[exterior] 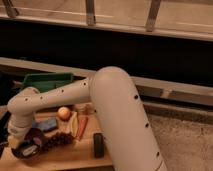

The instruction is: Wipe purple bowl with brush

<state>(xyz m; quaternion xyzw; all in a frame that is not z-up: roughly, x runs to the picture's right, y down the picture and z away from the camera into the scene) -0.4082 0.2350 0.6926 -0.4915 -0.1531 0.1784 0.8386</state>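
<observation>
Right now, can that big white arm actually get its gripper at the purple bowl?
Probably yes. The gripper already hangs right over the purple bowl at the table's left end, with nothing between them; the grapes and blue object sit alongside.

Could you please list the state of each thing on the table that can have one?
purple bowl: upright on the wooden table, under the arm's end.
tool: low at the bowl's left rim.
orange fruit: whole, resting on the table.
black block: lying flat.
green bin: upright behind the table.

dim room: wooden table (65,159), speckled grey floor (180,140), metal railing (90,12) above.
</observation>
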